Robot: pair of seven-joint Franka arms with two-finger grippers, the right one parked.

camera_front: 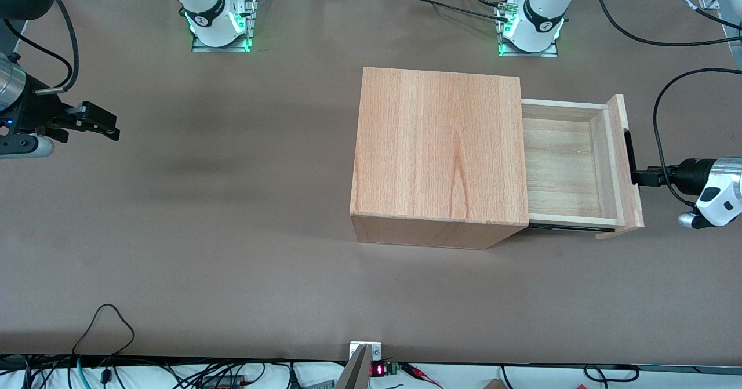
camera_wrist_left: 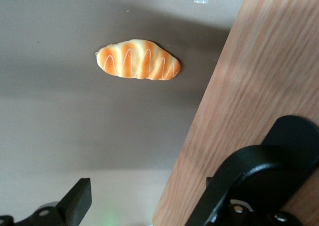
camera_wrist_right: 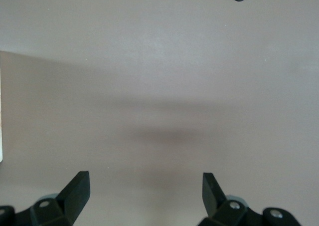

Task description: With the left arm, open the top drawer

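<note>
The top drawer stands pulled well out of the big wooden box, toward the working arm's end of the table. Its pale plywood inside is bare. The thick front panel carries the long black bar handle. My left gripper points steeply down at the handle's middle, in front of the drawer. In the left wrist view the gripper is open, fingers wide apart. The wooden panel has its edge between them, and the black handle lies by one finger.
A striped orange bread roll lies on the brown surface beside the panel in the left wrist view; it does not show in the front view. The brown table stretches toward the parked arm. Cables hang at the table's near edge.
</note>
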